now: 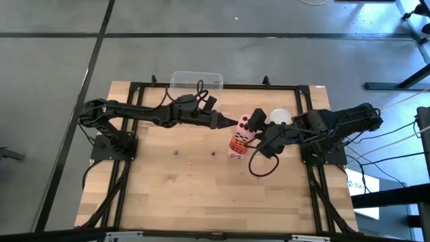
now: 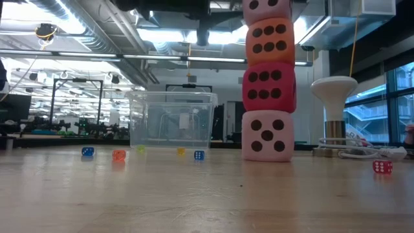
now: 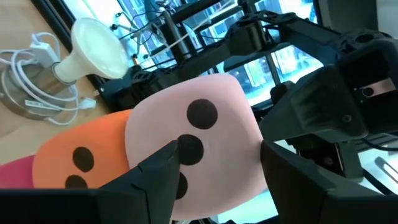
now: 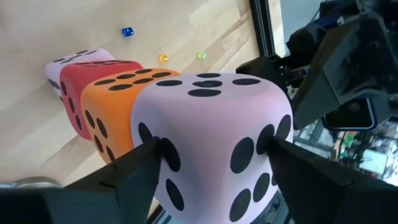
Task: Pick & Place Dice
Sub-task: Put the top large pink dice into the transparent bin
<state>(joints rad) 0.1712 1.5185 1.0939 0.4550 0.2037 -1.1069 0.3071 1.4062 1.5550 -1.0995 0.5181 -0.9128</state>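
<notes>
From where I stand, 4 soft dice make a vertical tower on the wooden worktop [image 2: 194, 200]: a pale pink die [image 2: 267, 134] at the base, a red die [image 2: 268, 87] on it, an orange die [image 2: 269, 41] above, and a pink top die [image 4: 211, 134] crowning it. Both hands meet at that top die, the right hand [image 4: 214, 165] closed on its 2 opposite sides, the left hand [image 3: 214, 165] part open at its near side, not gripping it. The tower's axis is upright, so any release should go straight up.
</notes>
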